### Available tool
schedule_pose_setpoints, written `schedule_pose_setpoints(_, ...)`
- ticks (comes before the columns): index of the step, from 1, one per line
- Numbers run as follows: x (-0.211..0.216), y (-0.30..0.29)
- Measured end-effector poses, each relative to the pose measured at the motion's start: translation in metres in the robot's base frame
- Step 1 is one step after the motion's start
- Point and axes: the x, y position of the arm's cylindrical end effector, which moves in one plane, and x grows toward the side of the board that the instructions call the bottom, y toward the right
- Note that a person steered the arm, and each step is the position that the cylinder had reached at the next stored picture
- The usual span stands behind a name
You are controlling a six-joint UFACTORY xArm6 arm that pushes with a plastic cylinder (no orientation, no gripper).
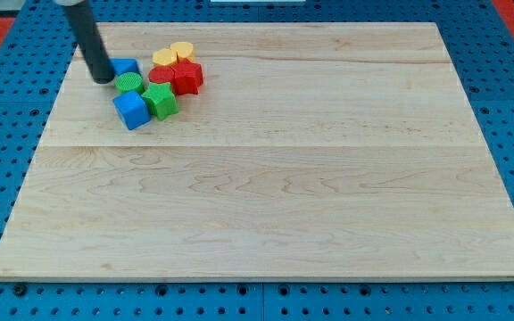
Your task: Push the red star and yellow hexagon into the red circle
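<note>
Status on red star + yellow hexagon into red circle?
Looks nearly done: the red star touches the red circle, and the yellow hexagon sits against the circle's upper edge. In hand: my tip is at the cluster's left, beside a blue block, away from both targets. Left: at most tightening.

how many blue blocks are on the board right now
2. One blue block sits at the cluster's upper left, right beside my tip. The other blue block is at the cluster's bottom left. Others could be hidden, though none shows.
</note>
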Motion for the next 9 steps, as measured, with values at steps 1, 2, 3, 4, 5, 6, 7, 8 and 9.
schedule_pose_setpoints(1,-0.005,0.005)
schedule_pose_setpoints(2,-0.05,-0.014)
schedule_pose_setpoints(3,-0.101,0.018)
schedule_pose_setpoints(4,-0.103,0.094)
schedule_pose_setpoints(5,-0.067,0.13)
schedule_pose_setpoints(6,-0.032,0.122)
schedule_pose_setpoints(7,-0.008,0.122)
schedule_pose_setpoints(8,0.014,0.121)
schedule_pose_setpoints(9,0.019,0.13)
